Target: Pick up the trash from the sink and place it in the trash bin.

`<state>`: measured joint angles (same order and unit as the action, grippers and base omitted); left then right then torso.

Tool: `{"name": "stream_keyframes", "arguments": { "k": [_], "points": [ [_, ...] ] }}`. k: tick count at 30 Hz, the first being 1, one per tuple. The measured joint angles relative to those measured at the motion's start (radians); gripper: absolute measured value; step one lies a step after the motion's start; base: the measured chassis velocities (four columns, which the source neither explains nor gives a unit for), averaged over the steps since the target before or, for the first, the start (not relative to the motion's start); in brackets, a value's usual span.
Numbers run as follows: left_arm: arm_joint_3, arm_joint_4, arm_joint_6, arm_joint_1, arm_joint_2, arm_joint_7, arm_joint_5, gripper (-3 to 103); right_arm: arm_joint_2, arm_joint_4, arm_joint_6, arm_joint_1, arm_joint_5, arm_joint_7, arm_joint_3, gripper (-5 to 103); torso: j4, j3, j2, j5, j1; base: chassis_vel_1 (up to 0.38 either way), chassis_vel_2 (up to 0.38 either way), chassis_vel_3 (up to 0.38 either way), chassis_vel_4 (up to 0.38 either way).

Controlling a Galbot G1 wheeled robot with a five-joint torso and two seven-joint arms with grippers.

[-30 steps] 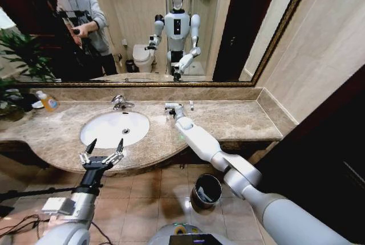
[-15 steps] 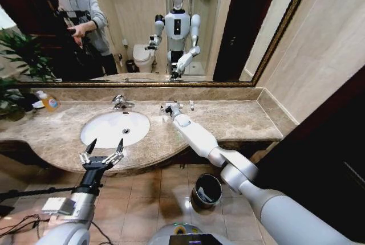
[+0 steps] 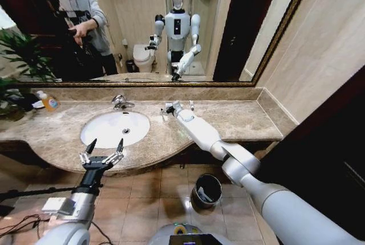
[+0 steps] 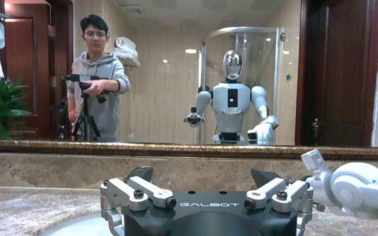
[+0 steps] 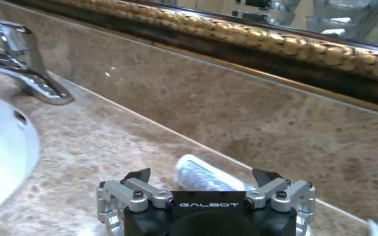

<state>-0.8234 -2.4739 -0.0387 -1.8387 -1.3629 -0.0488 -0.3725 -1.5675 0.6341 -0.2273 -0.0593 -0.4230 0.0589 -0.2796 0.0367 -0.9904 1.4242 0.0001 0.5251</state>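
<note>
Lying between the open right tool's (image 5: 202,178) fingers, a white tube (image 5: 201,175)

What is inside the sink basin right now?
In the head view the sink holds just its round drain hole; no trash is visible in it. The left gripper, open, hides part of the near rim. The right gripper, open, hovers over a white tube on the counter.

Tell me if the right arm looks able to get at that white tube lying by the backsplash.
Probably yes. The right gripper is open and hangs just above the white tube on the marble counter right of the sink, with nothing between them. The left gripper waits at the counter's front edge.
</note>
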Motion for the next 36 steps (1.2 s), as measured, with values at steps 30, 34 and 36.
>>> {"name": "stream_keyframes", "arguments": {
  "k": [30, 34, 36],
  "points": [
    [0.0, 0.0, 0.0, 0.0, 0.0, 0.0, 0.0, 100, 0.029, -0.07, -0.069, 0.038, 0.049, 0.141, 0.003, 72, 0.0001, 0.0, 0.0, 0.0, 0.0, 0.0, 0.0, 0.0, 0.0],
    [0.0, 0.0, 0.0, 0.0, 0.0, 0.0, 0.0, 100, 0.045, -0.061, -0.062, 0.032, 0.042, 0.136, 0.008, 60, 0.0001, 0.0, 0.0, -0.0001, 0.0, 0.0, 0.0, 0.0, 0.0],
    [0.0, 0.0, 0.0, 0.0, 0.0, 0.0, 0.0, 100, 0.049, -0.056, -0.061, 0.029, 0.04, 0.134, 0.009, 56, 0.0001, 0.0, 0.0, 0.0, 0.0, 0.0, 0.0, 0.0, 0.0]
  ]
}}
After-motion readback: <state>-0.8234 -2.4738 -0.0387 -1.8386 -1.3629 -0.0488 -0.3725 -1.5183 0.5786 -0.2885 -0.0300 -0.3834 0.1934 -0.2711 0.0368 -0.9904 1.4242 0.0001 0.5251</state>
